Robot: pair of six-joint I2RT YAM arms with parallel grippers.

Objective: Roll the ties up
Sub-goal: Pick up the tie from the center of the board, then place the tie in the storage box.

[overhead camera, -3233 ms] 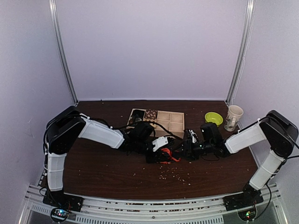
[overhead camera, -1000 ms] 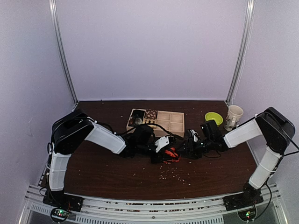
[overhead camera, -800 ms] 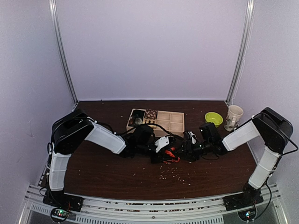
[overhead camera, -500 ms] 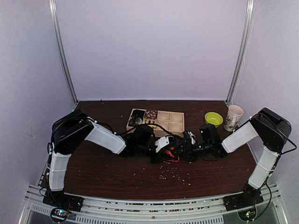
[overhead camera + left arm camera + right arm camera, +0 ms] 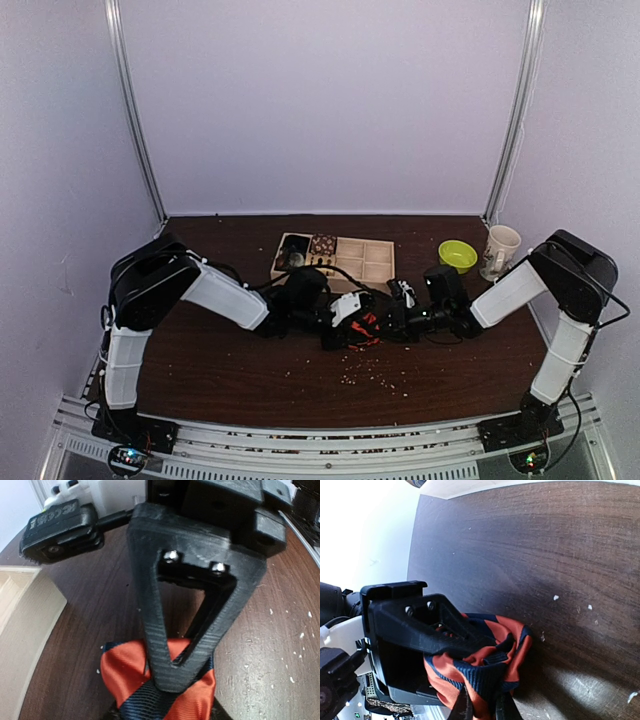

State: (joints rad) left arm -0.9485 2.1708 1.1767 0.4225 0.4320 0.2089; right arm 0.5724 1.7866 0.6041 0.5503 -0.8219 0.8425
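left tool point(image 5: 347, 333) opening around the bunched orange-and-navy striped necktie point(image 5: 492, 655) on the desk point(image 5: 240, 370), right tool point(image 5: 482, 707) pinching its edge, jaws nearly meeting

On table point(image 5: 220, 370), tie point(image 5: 367, 326) between left gripper point(image 5: 353, 330) and right gripper point(image 5: 387, 322); behind, tray point(image 5: 366, 263); right of tray, bowl point(image 5: 457, 253), cup point(image 5: 499, 251).

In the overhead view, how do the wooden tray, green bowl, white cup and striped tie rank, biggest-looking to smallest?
1. wooden tray, clearly largest.
2. white cup.
3. green bowl.
4. striped tie: smallest showing, though mostly hidden.
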